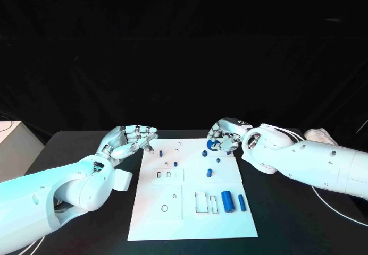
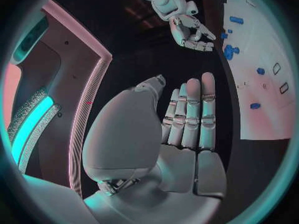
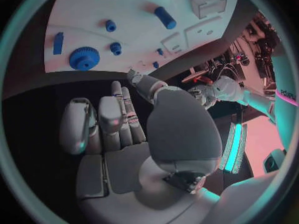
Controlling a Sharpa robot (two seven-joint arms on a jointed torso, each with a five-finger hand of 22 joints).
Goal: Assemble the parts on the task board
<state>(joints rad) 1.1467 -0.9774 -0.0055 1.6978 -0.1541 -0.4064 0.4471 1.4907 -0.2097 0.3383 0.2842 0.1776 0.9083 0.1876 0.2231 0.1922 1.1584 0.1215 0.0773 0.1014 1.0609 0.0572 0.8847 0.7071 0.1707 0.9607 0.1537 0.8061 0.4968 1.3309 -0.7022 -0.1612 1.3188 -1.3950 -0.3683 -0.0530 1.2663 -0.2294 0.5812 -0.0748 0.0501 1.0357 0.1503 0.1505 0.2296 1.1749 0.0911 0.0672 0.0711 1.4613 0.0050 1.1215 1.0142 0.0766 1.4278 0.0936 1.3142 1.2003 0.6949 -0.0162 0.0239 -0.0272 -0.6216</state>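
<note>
The white task board (image 1: 192, 215) lies in the middle of the black table. A blue gear (image 1: 213, 144) sits on its far end, with small blue pegs (image 1: 209, 172) nearby; a thick blue cylinder (image 1: 227, 201) and a thinner one (image 1: 241, 202) lie nearer me on the right. My right hand (image 1: 227, 134) hovers just beyond the gear with nothing in it; in the right wrist view its fingers (image 3: 115, 117) stop short of the gear (image 3: 84, 58). My left hand (image 1: 132, 139) floats at the board's far left corner, its fingers (image 2: 190, 114) straight and apart from everything.
Rectangular recesses (image 1: 201, 202) and small round holes (image 1: 164, 208) mark the board's near half. A white box (image 1: 14, 151) stands off the table at the left. Something pale (image 1: 318, 134) lies behind my right arm.
</note>
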